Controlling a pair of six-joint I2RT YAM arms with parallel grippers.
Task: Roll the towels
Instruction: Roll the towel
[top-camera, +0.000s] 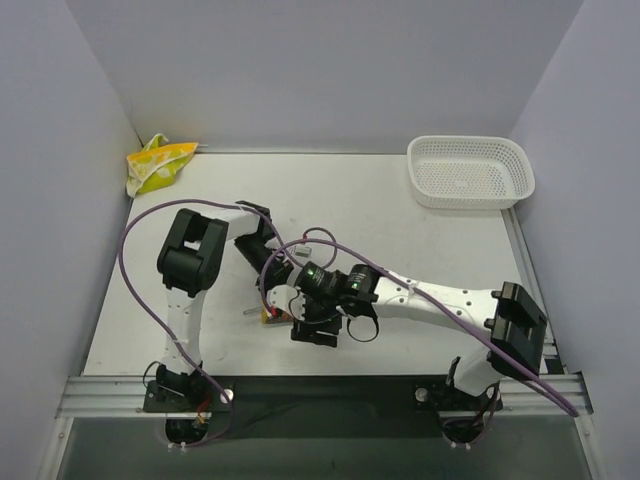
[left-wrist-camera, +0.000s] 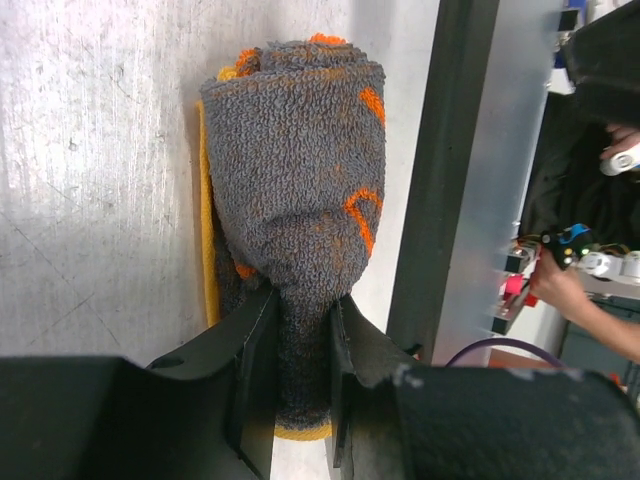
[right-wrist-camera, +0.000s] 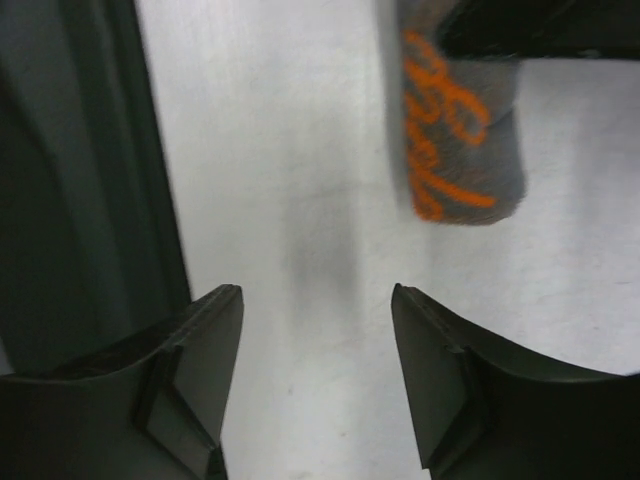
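Left end effector (left-wrist-camera: 302, 322): clenched on the orange towel, with one end of the roll pinched between its two fingers (left-wrist-camera: 250, 370).
Orange towel (left-wrist-camera: 300, 150): rolled into a thick tube, grey pile outward with orange marks. It runs straight ahead from the left end effector's grip and lies on the bench (left-wrist-camera: 100, 150). An orange edge shows along the roll's left side and under the pinched end.
Right end effector (right-wrist-camera: 315, 300): released, jaws spread wide with nothing between them. It hangs over bare bench surface.
Towel seen from the right end effector: the free end of the roll lies ahead and to the right of its open fingers (right-wrist-camera: 200, 360), apart from both.
The two end effectors: close together in the overhead view near the front middle of the bench. The right one sits just beside the left one.
Yellow towel (top-camera: 158, 163): crumpled in a loose heap, well away from both end effectors, in the far left corner against the wall.
Basket (top-camera: 468, 142): white mesh, upright, well beyond the right end effector at the far right of the bench.
Rail (top-camera: 330, 385): a metal strip along the near edge. It runs just right of the roll in the left wrist view and left of the open fingers in the right wrist view.
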